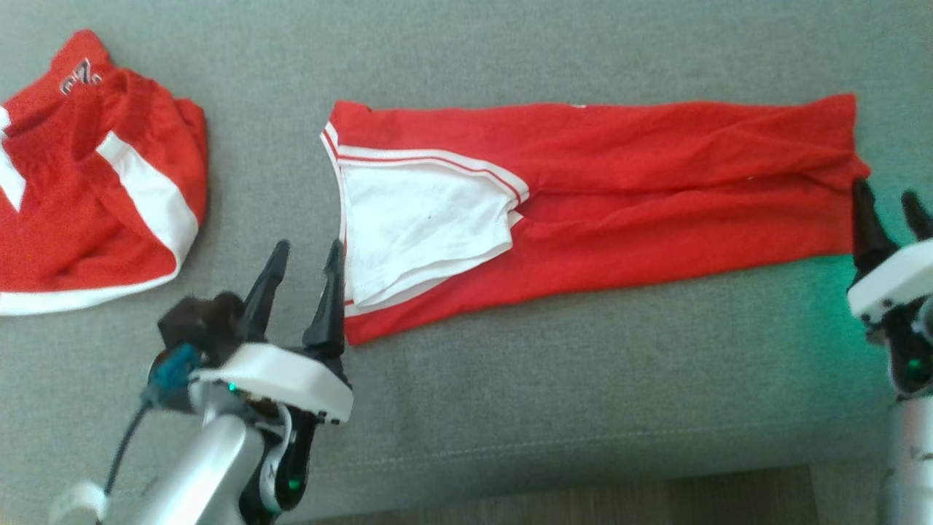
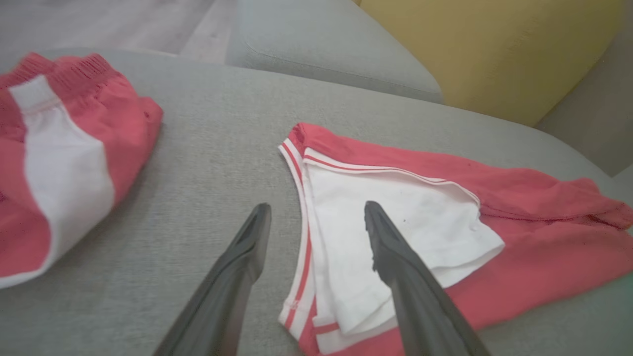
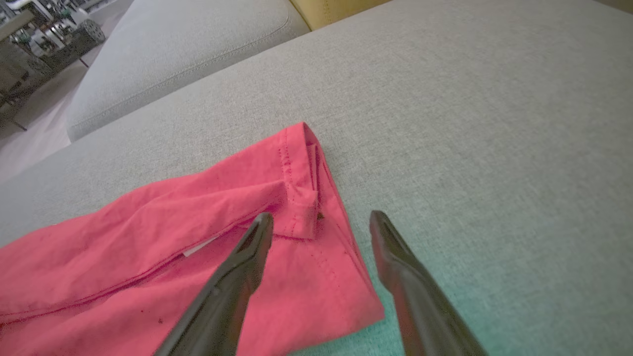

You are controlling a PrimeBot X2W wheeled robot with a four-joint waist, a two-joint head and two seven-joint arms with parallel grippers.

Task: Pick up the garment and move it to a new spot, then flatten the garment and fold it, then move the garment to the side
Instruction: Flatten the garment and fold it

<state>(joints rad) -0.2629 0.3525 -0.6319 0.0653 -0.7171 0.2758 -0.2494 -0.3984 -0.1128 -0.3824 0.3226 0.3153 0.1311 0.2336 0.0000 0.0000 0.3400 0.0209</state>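
Red garment (image 1: pixel 619 189), white panel, folded into long strip, flat on grey woven sofa (image 1: pixel 510 379) | left hand (image 1: pixel 308 246) released, beside white end | right hand (image 1: pixel 886 189) released, at hemmed end | lettering on second red garment (image 1: pixel 87 182) unreadable

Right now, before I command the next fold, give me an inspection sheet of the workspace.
Surface: grey sofa cushion, flat.
Job's things: red garment laid in a long strip, white panel at its left end.
Clutter: second red-and-white garment bunched at far left, apart.
Grippers: left gripper open over the strip's left edge; right gripper open over its right edge.
Cables: dark cable by the left forearm.
Surroundings: yellow cushion, wood floor.
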